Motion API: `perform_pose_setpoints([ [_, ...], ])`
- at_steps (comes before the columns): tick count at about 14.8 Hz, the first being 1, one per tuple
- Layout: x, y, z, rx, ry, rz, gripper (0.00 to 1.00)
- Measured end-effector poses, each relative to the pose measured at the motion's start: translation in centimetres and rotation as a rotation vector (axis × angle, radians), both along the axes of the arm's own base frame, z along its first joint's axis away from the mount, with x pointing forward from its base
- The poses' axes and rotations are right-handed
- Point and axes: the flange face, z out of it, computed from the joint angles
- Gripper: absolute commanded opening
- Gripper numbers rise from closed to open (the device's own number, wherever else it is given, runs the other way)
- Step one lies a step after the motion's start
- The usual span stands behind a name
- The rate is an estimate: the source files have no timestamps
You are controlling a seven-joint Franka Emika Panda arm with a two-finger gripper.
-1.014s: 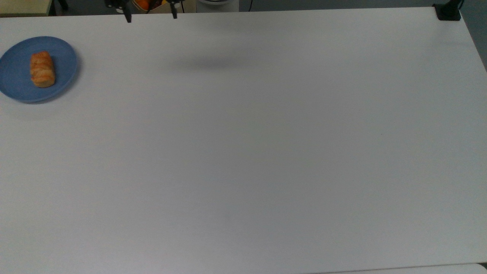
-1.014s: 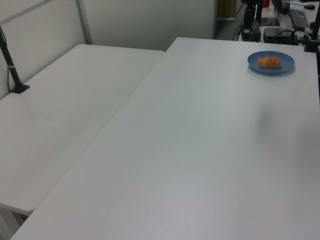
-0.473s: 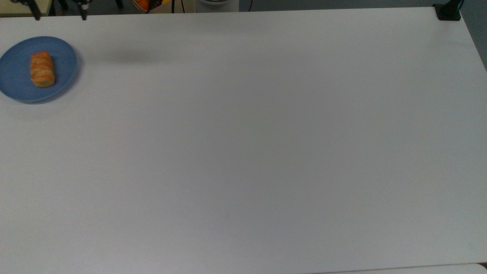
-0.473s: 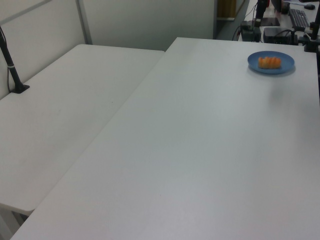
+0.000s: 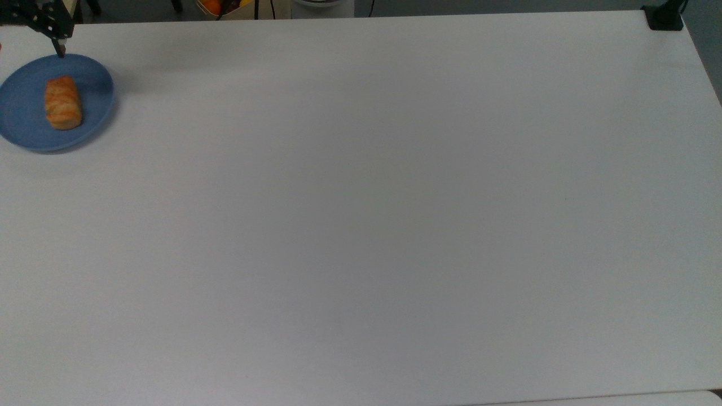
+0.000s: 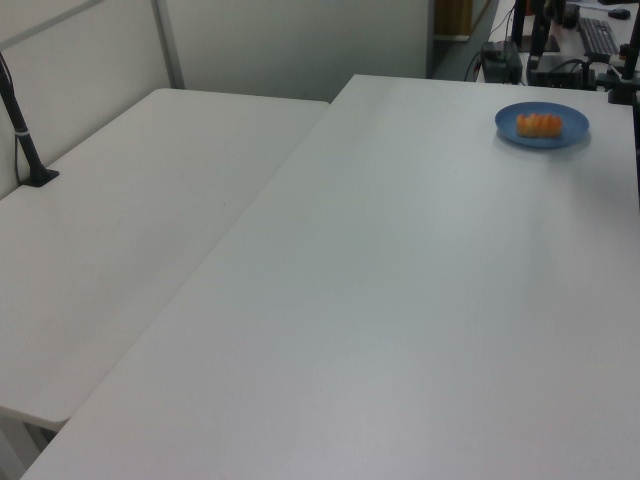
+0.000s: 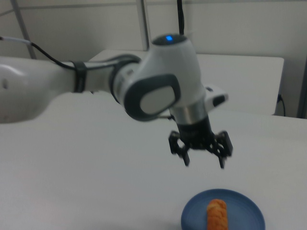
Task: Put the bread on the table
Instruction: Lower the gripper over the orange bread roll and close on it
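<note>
Bread (image 7: 217, 214) seen lying on blue plate (image 7: 247, 213) on counter (image 5: 361, 225); gripper (image 7: 204, 162) hung above, fingers (image 7: 185, 157) spread apart, bread at 6 o'clock.

White table (image 5: 395, 225), blue plate (image 5: 22, 132) resting near its corner, at the top view's upper left

bread (image 5: 62, 103) – 1 | blue plate (image 5: 22, 127) – 1 | table (image 5: 383, 214) – 1
</note>
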Motion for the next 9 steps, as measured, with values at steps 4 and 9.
perform_pose_setpoints([
  [4,0.0,-1.6,-5.7,0.015,0.096,0.07,1.0],
  [9,-0.1,-2.8,-11.5,-0.025,0.091,0.091,1.0],
])
